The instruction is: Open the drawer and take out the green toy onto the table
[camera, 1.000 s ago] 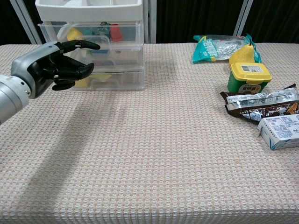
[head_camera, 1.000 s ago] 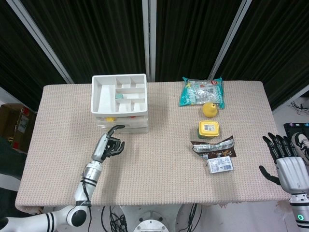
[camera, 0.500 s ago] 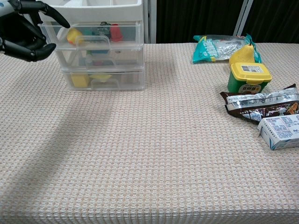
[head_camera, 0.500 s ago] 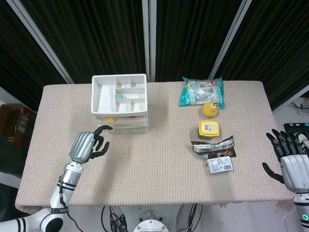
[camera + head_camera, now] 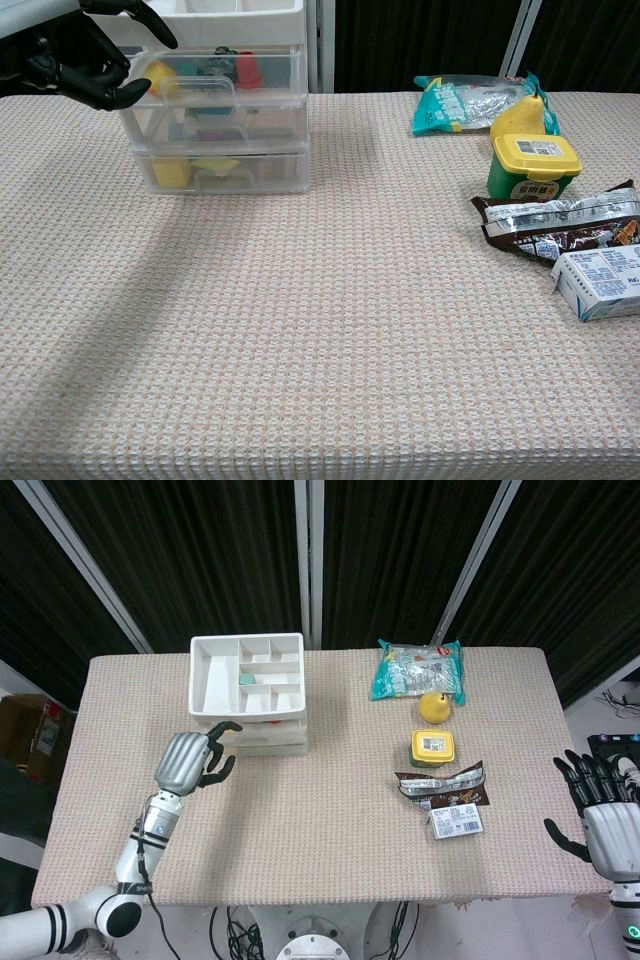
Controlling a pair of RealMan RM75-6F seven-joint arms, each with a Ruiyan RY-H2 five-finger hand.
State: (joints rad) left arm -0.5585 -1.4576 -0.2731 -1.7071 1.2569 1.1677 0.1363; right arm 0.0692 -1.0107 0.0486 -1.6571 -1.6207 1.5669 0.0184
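A clear three-drawer unit (image 5: 270,110) with a white divided tray on top (image 5: 197,675) stands at the table's back left; all its drawers are closed. Through the top drawer's front I see a green toy (image 5: 212,66) between a yellow one and a red one. My left hand (image 5: 80,60) hovers at the unit's upper left corner, fingers curled on nothing and one finger stretched toward the top drawer. In the head view this left hand (image 5: 190,762) sits just left of the drawer fronts. My right hand (image 5: 605,805) hangs past the table's right edge, fingers spread and holding nothing.
On the right side lie a green snack bag (image 5: 418,669), a yellow fruit (image 5: 434,707), a yellow-lidded jar (image 5: 433,747), a brown wrapper (image 5: 442,783) and a small white box (image 5: 456,822). The middle drawer holds blue and red items, the bottom one yellow pieces.
My left hand drew back to the left from the drawer fronts and rose, then came in toward the unit's upper left corner. The right hand stayed about where it was. The drawers stayed closed.
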